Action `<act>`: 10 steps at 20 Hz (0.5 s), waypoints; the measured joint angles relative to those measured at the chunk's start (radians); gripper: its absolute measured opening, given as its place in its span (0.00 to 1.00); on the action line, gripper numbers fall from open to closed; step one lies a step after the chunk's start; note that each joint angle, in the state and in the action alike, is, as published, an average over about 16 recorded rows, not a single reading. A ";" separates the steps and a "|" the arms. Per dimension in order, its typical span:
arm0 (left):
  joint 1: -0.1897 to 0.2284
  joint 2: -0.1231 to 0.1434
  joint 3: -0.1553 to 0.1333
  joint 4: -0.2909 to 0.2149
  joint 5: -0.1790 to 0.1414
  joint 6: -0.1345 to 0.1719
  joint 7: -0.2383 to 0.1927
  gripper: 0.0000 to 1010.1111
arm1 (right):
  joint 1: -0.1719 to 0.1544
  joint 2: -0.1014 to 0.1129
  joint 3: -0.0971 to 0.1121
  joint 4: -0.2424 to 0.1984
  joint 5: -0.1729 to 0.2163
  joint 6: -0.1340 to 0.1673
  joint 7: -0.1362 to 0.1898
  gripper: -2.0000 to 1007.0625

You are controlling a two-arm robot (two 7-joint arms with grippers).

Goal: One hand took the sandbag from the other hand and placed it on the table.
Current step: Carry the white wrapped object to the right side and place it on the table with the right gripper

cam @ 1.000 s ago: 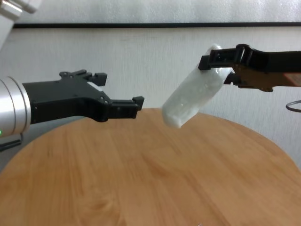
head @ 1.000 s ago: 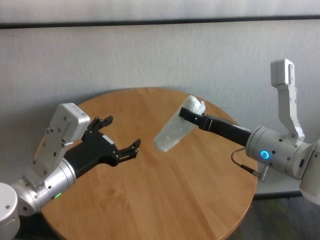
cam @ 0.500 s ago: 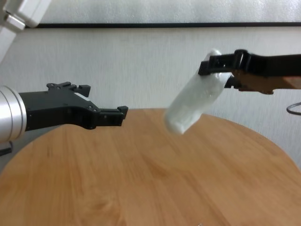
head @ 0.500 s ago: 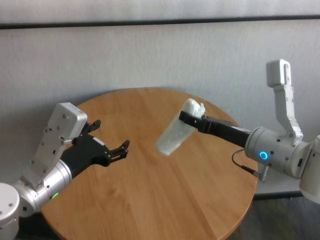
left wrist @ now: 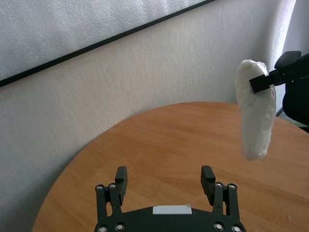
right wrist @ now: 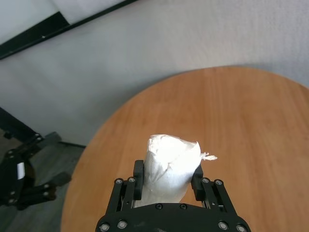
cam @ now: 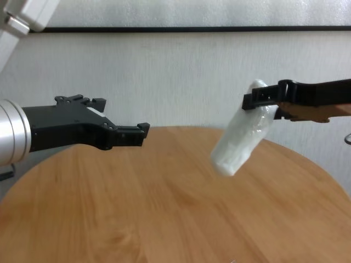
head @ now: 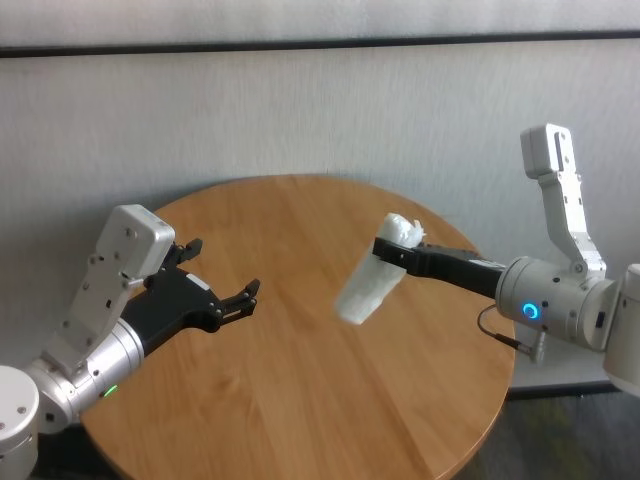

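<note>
Hanging over the tabletop's [head: 300,400] right half, head view: sandbag [head: 372,285] clamped at its top end by right tool [head: 392,252], lower end tilted down toward the centre, clear of the wood. Left tool [head: 215,285] hovers over the left edge, fingers apart, holding nothing.

Chest view: right tool [cam: 263,105] reaches in level from the right; sandbag [cam: 241,139] slants below it, above the tabletop [cam: 164,219]. Left tool [cam: 118,131] level, well apart from the bag.

Left wrist view: left tool [left wrist: 164,181] spread wide; sandbag [left wrist: 255,116] far off.

Right wrist view: right tool [right wrist: 166,181] fingers press both sides of the sandbag [right wrist: 169,162].
</note>
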 joint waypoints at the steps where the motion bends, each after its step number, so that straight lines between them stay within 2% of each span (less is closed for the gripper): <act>1: 0.000 0.000 0.000 0.000 0.000 0.000 0.000 0.99 | 0.004 -0.001 -0.001 0.006 -0.003 0.010 -0.007 0.57; 10: -0.001 0.002 0.003 -0.001 -0.001 -0.004 0.000 0.99 | 0.046 -0.020 -0.018 0.070 -0.032 0.118 -0.088 0.57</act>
